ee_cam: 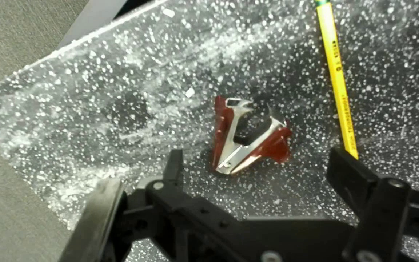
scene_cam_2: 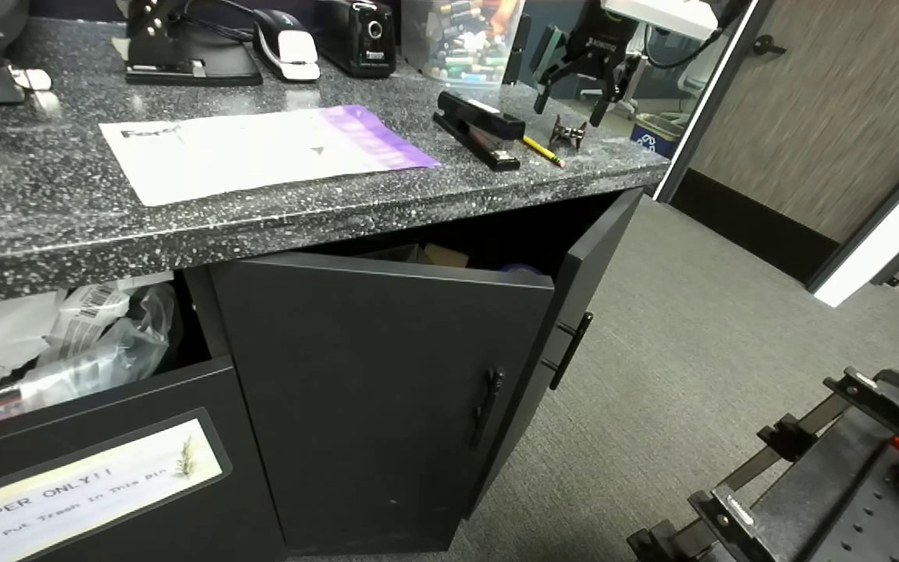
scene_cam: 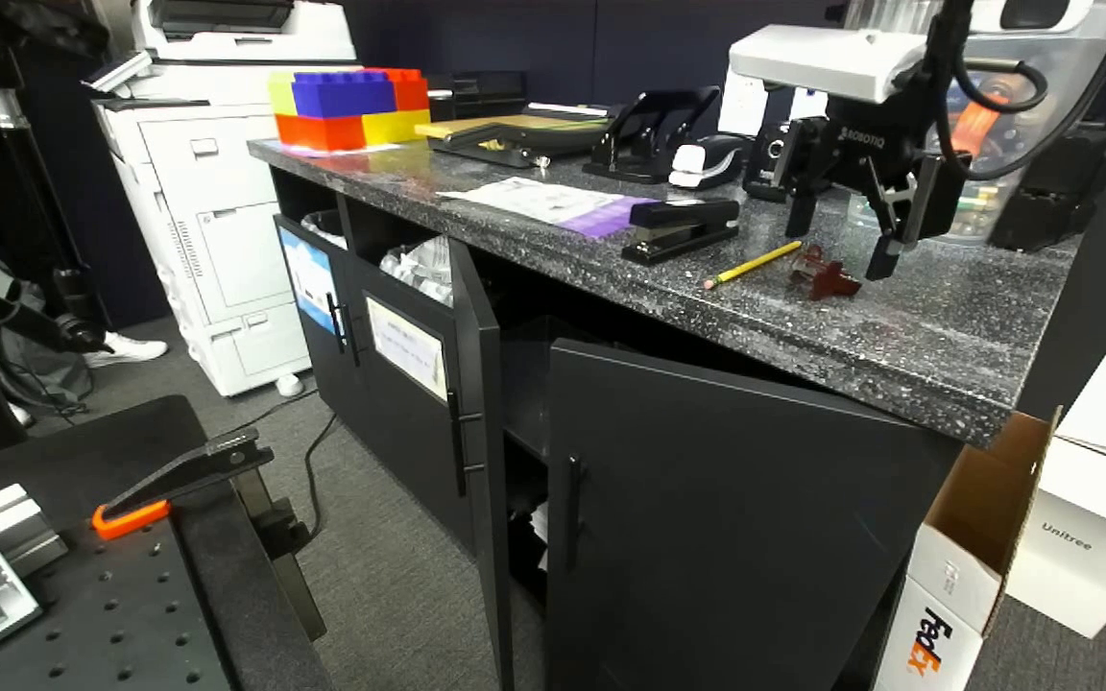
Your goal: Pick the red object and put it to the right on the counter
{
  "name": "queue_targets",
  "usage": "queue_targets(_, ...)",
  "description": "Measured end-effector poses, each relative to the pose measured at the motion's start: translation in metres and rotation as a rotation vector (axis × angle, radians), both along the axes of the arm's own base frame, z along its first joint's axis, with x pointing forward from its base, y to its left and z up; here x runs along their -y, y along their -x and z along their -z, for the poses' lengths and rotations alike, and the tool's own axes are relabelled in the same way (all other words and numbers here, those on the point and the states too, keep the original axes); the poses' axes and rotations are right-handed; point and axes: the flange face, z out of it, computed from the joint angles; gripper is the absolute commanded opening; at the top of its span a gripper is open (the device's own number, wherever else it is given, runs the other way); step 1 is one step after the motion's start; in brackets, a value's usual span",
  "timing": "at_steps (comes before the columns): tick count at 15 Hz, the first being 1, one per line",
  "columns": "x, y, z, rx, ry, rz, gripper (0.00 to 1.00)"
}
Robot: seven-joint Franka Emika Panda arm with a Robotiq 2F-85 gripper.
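Observation:
The red object is a small dark red staple remover with silver metal jaws (ee_cam: pixel 227 156). It lies on the speckled dark grey counter (scene_cam: pixel 937 331) near its end, and shows in both exterior views (scene_cam: pixel 824 278) (scene_cam_2: pixel 568 135). In the wrist view its metal jaws are spread, pointing away from my gripper. My gripper (scene_cam: pixel 841 245) is open and empty, with its fingers apart above the counter close to the red object. In the wrist view the red object appears between and just beyond the two fingertips (ee_cam: pixel 257 156), not touching them.
A yellow pencil (scene_cam: pixel 755 264) lies beside the red object; one fingertip overlaps its end in the wrist view. A black stapler (scene_cam_2: pixel 481 129) is past it. A clear bin of batteries (scene_cam_2: pixel 465 43) stands behind. Two cabinet doors (scene_cam: pixel 707 518) hang open below the counter edge.

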Motion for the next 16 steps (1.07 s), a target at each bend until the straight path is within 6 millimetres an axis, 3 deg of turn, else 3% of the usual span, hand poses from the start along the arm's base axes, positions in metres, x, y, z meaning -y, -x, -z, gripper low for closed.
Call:
queue_targets(1, -0.002, -0.005, 0.002, 0.003, 0.000, 0.008, 0.72)
queue_targets(5, -0.004, -0.015, 0.004, -0.020, -0.005, 0.054, 0.42)
queue_targets(10, 0.011, -0.011, 0.001, -0.090, -0.009, 0.142, 0.06)
queue_targets(11, 0.015, -0.009, 0.000, -0.106, -0.008, 0.161, 0.03)
queue_targets(16, 0.033, -0.006, -0.012, -0.129, 0.000, 0.203, 0.06)
